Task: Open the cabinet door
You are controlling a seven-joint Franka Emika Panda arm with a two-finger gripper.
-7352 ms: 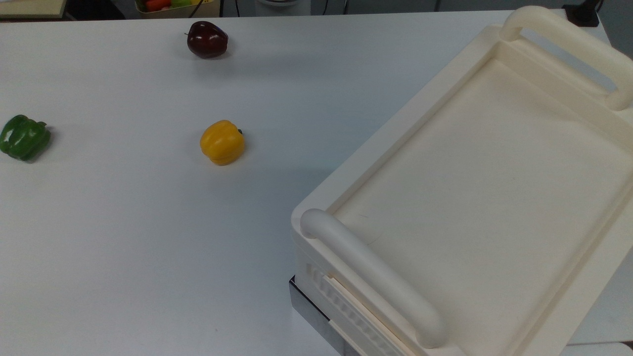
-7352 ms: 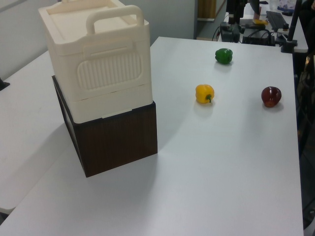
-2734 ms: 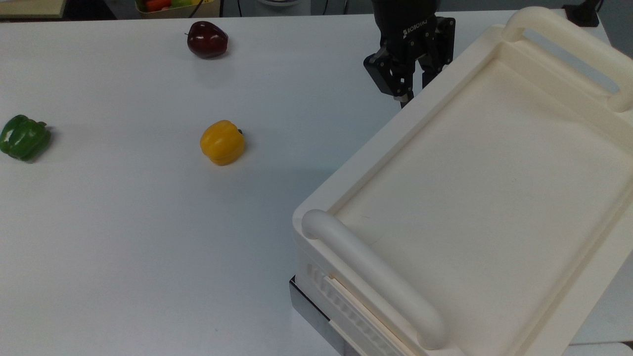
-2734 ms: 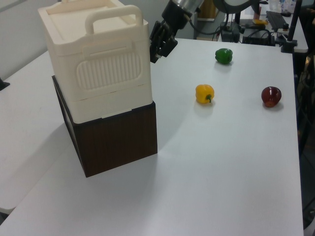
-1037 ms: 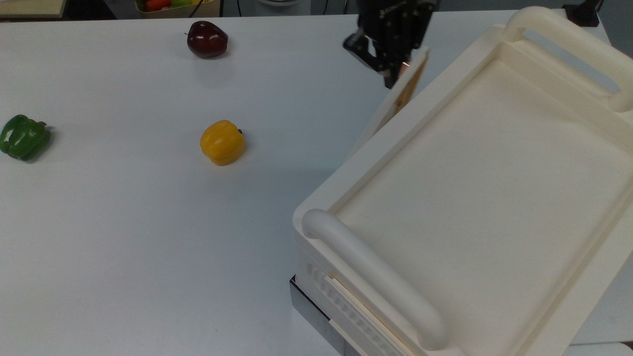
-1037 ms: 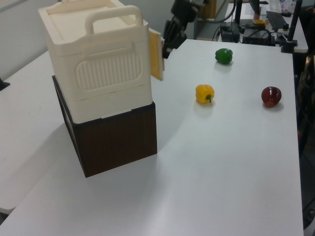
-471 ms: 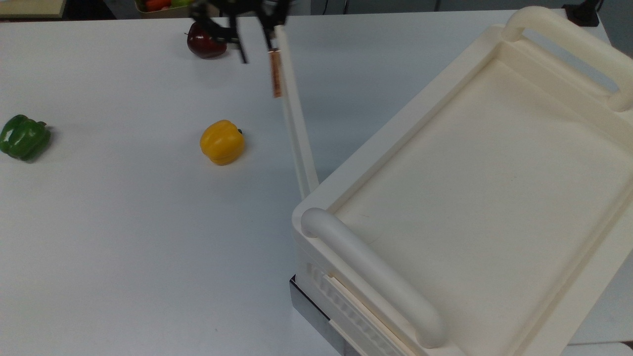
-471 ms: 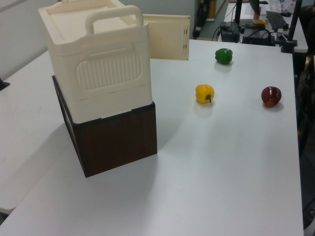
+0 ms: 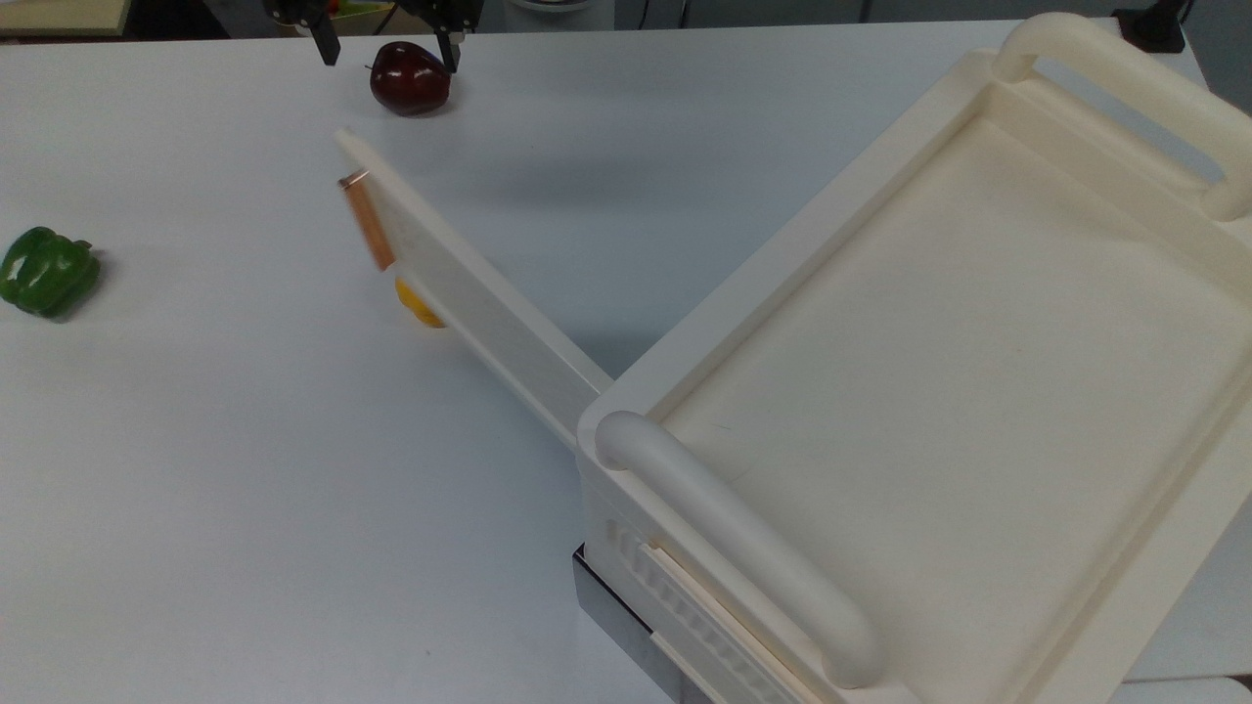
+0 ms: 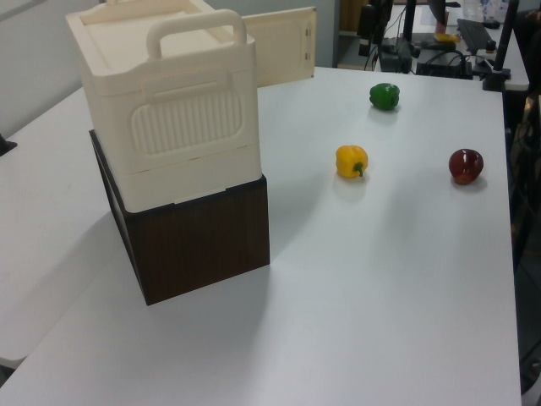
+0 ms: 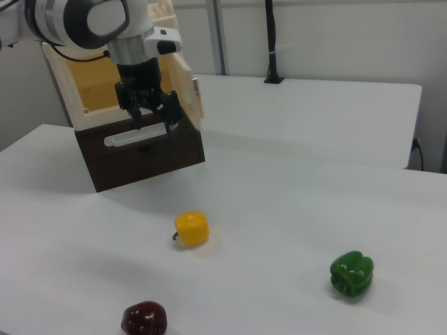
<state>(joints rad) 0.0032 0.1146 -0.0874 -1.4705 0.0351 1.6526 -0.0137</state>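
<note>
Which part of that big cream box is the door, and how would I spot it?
Find the cream cabinet stacked on a dark brown base. From its corner a thin flat panel swings out over the white table: the cabinet door. Unlike the thick rounded bar handles, it carries a small copper-brown strip handle near its free edge.

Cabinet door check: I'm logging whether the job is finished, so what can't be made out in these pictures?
- Yellow pepper: in the top view, mostly covered by the swung-out cabinet door.
- Gripper: in the top view, cut off by the upper edge above its fingertips.
- Cabinet interior: in the right view, partly hidden by the arm.
- Door hinge: in the left view, hidden behind the cabinet.
</note>
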